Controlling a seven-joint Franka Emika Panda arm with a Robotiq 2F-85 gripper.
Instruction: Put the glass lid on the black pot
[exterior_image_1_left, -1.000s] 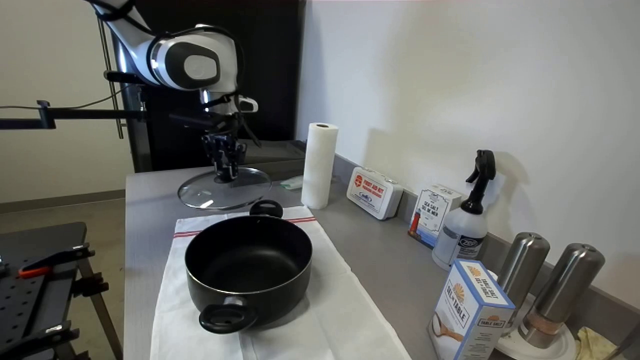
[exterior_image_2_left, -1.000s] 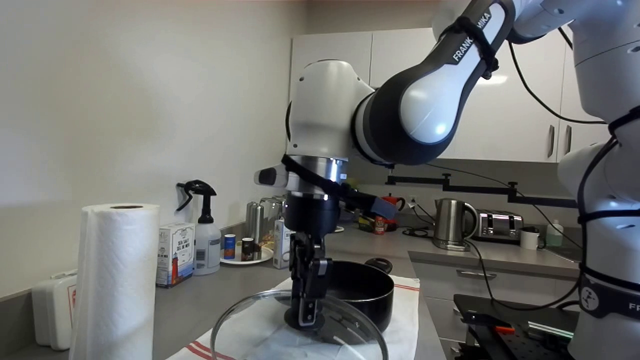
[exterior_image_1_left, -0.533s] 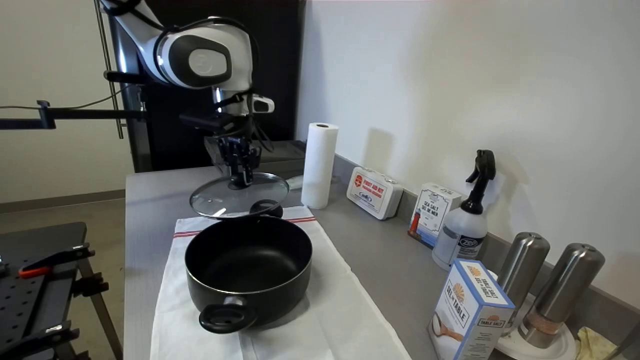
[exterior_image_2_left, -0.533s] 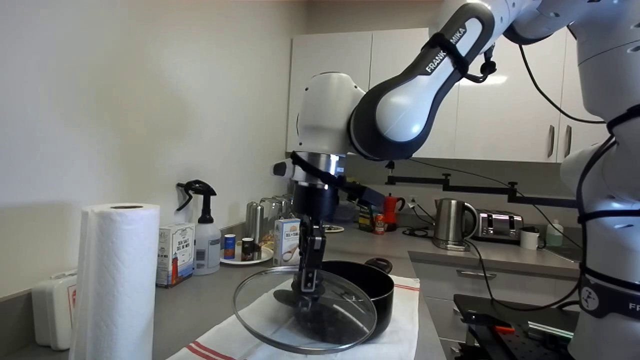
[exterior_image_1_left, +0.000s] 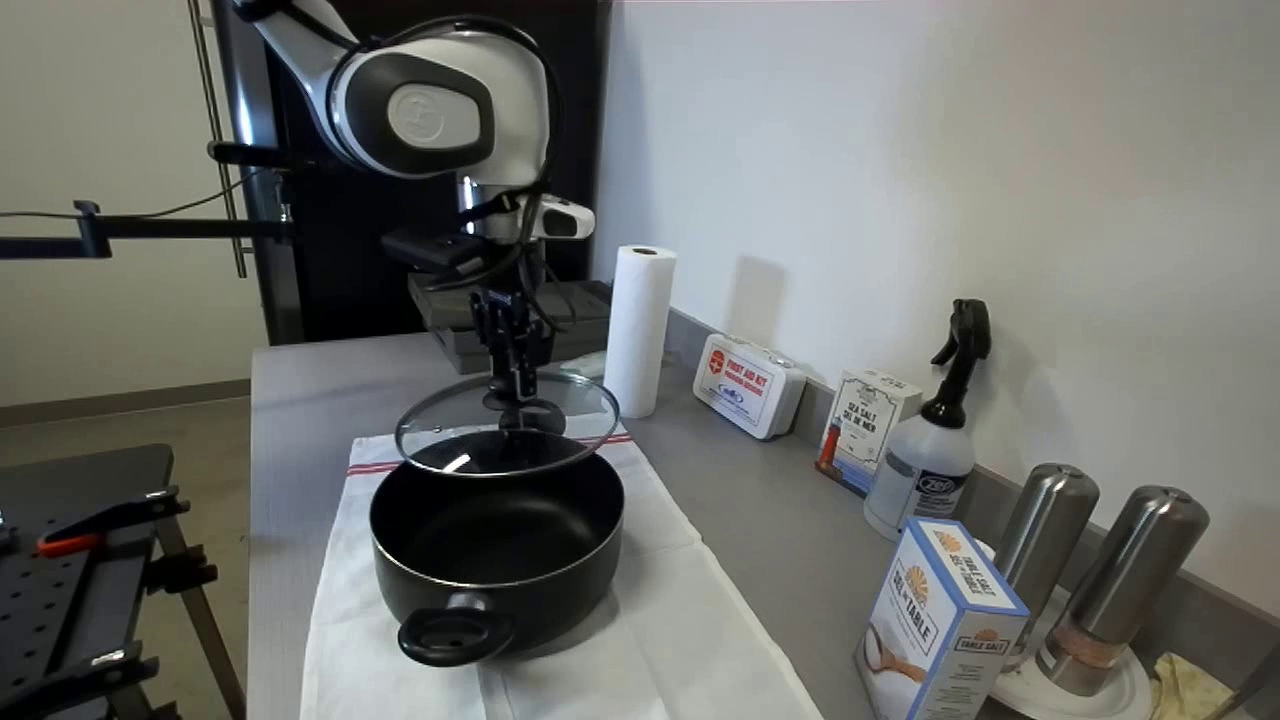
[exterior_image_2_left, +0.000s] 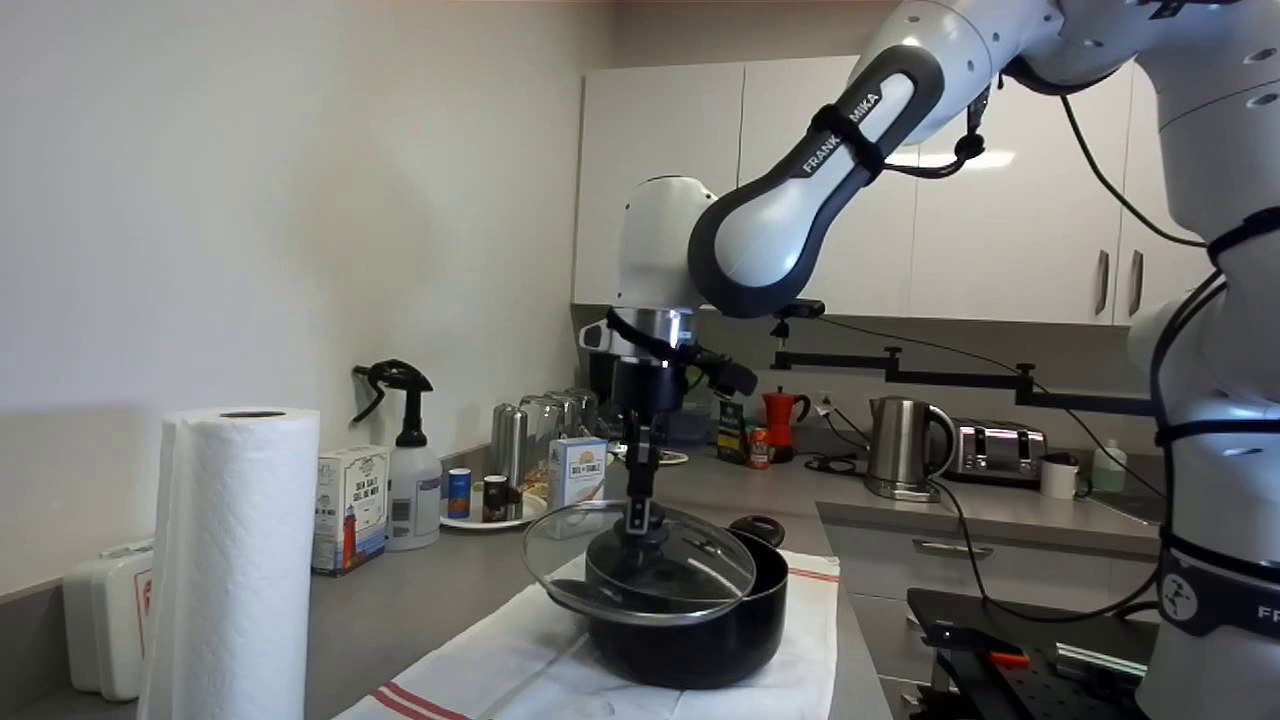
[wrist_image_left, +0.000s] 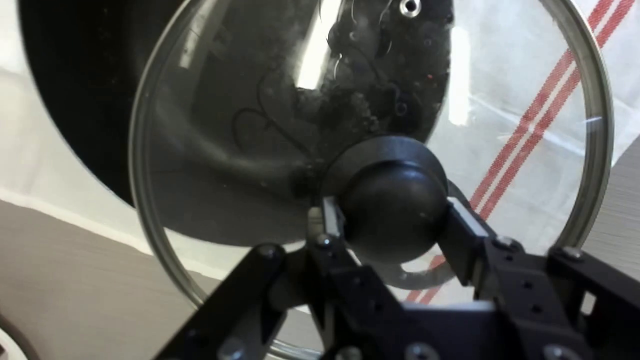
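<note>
"How does the arm (exterior_image_1_left: 430, 115) stand?"
"Its forearm (exterior_image_2_left: 790, 215) slopes down in both exterior views; the wrist (exterior_image_2_left: 652, 325) hangs below, nearly upright."
"And the gripper (wrist_image_left: 397, 216)?"
"Pointing downward, its two fingers (wrist_image_left: 465, 246) apart yet clasping from either side."

Wrist view, black pot (wrist_image_left: 90, 95) cropped, corner object (wrist_image_left: 9, 347) — cropped, perhaps round

A kitchen, with kettle (exterior_image_2_left: 898, 448), toaster (exterior_image_2_left: 998, 452) and white cabinets (exterior_image_2_left: 1010, 235)
</note>
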